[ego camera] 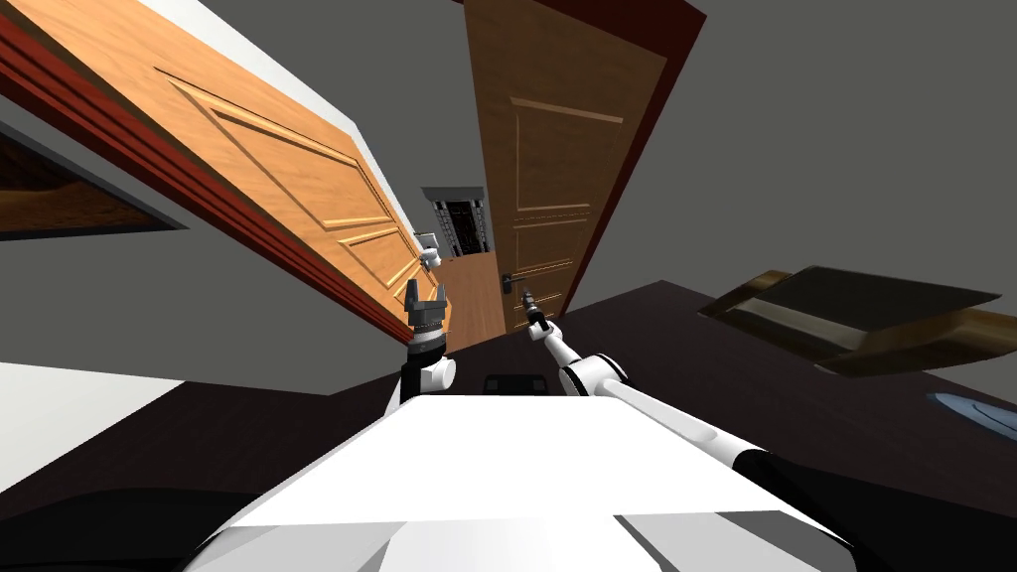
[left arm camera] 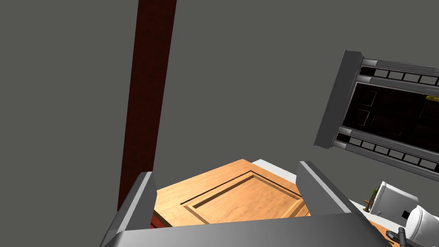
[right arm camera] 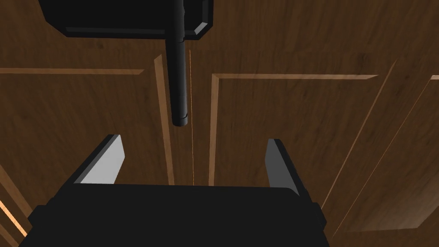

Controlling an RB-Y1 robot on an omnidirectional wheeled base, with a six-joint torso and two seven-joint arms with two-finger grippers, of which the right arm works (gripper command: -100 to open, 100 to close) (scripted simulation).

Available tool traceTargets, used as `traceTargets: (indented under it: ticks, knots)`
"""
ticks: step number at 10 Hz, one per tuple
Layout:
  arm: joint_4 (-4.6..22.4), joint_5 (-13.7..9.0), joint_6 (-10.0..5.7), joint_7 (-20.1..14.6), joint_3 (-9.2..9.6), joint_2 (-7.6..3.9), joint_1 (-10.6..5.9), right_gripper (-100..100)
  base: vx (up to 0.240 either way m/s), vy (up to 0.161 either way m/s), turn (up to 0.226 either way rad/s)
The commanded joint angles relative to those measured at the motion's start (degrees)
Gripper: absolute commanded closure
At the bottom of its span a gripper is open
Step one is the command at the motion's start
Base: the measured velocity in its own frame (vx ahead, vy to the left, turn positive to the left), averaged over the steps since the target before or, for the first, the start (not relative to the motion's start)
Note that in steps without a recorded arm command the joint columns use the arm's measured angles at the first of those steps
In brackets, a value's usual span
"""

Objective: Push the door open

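A dark brown panelled door (ego camera: 556, 169) stands ahead of me, a little to the right, with a black lever handle (ego camera: 510, 284) near its left edge. My right gripper (ego camera: 528, 297) is stretched out just beside that handle. Seen from the right wrist, the gripper (right arm camera: 193, 161) is open and empty, close to the door panel (right arm camera: 300, 128). The lever (right arm camera: 179, 85) hangs from its black plate (right arm camera: 128, 17) just beyond the fingertips and touches neither finger. My left gripper (ego camera: 425, 296) is raised, open and empty (left arm camera: 229, 193).
A lighter orange door (ego camera: 268, 169) in a dark red frame (ego camera: 149, 179) slants along my left, close to the left gripper. Between the two doors a wood floor (ego camera: 477, 298) leads to a grey-framed dark door and a white toilet (left arm camera: 424, 221). A dark framed object (ego camera: 854, 318) lies right.
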Motion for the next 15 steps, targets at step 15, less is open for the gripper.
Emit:
traceTargets:
  ticks: [15]
  knots:
    - [9.0, -0.8, -0.16, 0.2, -0.16, -2.11, -5.26, -100, 0.089, -0.002, 0.023]
